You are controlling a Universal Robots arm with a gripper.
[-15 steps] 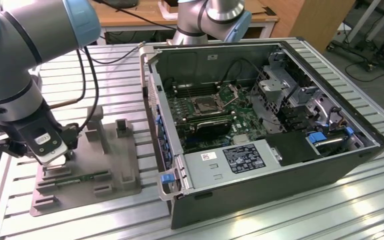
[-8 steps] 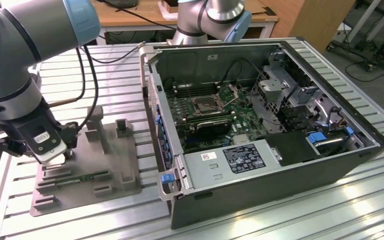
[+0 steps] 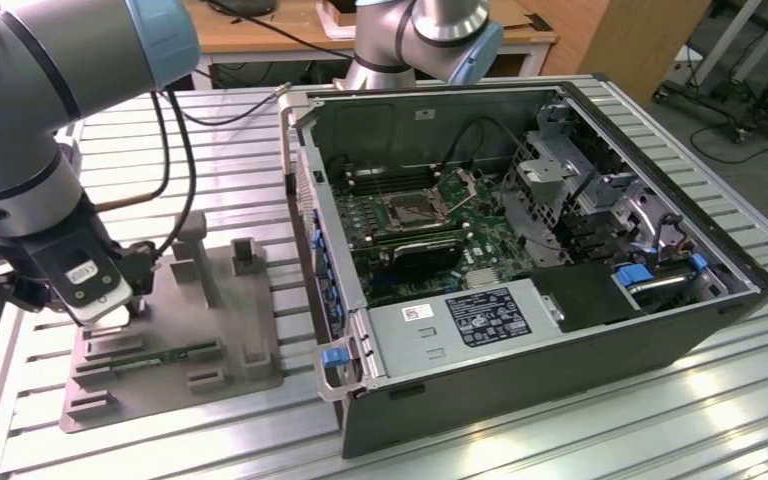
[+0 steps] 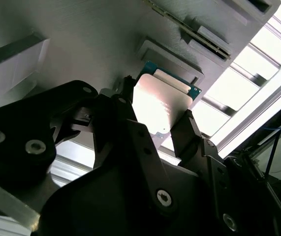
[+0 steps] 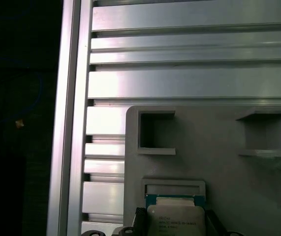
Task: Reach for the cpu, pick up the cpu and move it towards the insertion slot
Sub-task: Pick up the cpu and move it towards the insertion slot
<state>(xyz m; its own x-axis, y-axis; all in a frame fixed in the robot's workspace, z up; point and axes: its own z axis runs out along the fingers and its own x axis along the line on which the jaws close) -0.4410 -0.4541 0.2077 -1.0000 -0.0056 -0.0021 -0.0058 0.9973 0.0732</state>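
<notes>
cpu [image 5: 174, 220]: silver-grey top plate, green rim, printed face towards camera | jaws: dark, one pressed against each of two opposite cpu edges | grey fixture plate [image 5: 214, 147]: behind cpu, two rectangular pockets, framed recess just beside cpu | bench [image 5: 179, 49]: slotted aluminium, carries plate

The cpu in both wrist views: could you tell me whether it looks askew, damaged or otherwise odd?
Nothing stands out. The cpu sits square to the gripper over the grey fixture, and its metal top shows no visible dent or scratch.
</notes>
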